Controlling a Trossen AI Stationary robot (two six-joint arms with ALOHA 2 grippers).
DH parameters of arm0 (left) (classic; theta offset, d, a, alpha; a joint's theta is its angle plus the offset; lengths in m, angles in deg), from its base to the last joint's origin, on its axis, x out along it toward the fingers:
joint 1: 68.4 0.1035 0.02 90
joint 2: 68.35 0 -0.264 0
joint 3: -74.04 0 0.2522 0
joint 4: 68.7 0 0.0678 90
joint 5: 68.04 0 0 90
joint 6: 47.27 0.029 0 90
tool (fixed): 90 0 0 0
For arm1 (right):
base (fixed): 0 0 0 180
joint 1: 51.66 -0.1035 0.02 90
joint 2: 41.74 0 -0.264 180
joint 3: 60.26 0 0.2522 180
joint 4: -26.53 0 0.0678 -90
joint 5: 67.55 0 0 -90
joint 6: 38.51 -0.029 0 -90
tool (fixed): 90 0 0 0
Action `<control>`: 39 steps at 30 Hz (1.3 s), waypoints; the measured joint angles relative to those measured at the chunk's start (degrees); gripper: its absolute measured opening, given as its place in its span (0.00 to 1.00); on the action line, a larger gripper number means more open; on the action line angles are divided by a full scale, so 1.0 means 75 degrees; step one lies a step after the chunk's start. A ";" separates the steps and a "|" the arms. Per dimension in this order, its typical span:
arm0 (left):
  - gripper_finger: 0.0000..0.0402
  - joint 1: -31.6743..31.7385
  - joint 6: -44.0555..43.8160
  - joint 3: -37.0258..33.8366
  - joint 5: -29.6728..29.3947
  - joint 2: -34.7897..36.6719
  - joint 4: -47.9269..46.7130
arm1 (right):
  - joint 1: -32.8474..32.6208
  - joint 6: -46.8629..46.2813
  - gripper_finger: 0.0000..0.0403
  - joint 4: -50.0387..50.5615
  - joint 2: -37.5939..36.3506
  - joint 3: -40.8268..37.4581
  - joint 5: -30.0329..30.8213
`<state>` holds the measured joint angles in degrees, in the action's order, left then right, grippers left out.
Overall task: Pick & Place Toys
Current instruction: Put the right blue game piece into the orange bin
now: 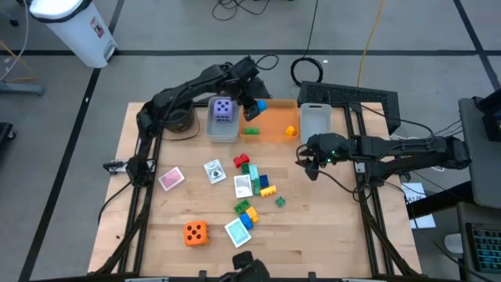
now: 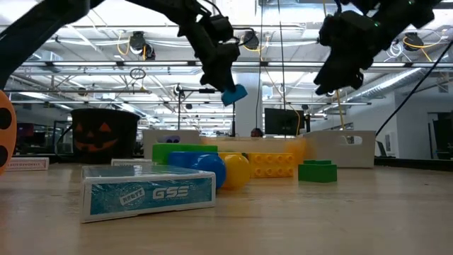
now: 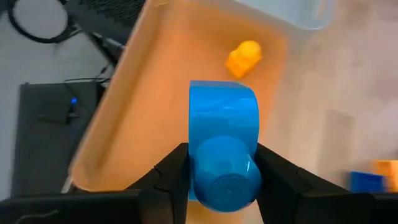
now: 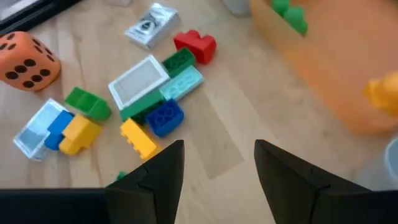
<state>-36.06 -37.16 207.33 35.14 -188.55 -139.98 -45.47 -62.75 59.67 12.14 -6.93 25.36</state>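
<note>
Blue brick (image 3: pixel 222 140) over orange bin (image 3: pixel 168 81)

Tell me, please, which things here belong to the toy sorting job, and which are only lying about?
Belong to the job:
- blue brick held in left gripper
- yellow brick in orange bin
- purple die
- orange die
- loose bricks
- cards

Lying about:
- black pot
- keyboard
- cable coil
</note>
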 joint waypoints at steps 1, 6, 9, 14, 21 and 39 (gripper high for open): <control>0.34 0.0045 0.0069 0.0025 -0.0041 -0.0085 -0.0024 | 0.0005 -0.0098 0.46 -0.0026 -0.0046 -0.0127 0.0034; 0.37 0.0283 0.0576 0.0032 -0.0177 -0.0451 -0.0390 | 0.0036 -0.0342 0.45 -0.0147 -0.0136 -0.0384 0.0448; 0.38 0.0416 0.0908 0.0040 -0.0237 -0.0676 -0.0573 | 0.0077 -0.0308 0.44 -0.0241 -0.0130 -0.0384 0.0608; 0.34 0.0558 0.1459 0.0040 -0.0232 -0.0964 -0.0511 | 0.0397 -0.0416 0.43 -0.0345 -0.0130 -0.0384 0.0610; 0.38 0.0564 0.2569 0.0034 -0.0333 -0.1080 -0.0558 | 0.0979 -0.0681 0.42 -0.0360 -0.0130 -0.0384 0.0599; 0.41 0.0409 0.3015 0.0011 -0.0469 -0.1589 -0.0778 | 0.1431 -0.0859 0.42 -0.0614 -0.0125 -0.0384 0.0595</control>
<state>-32.99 -14.55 207.41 31.62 -200.47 -145.81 -34.73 -69.19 55.07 11.21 -9.82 29.83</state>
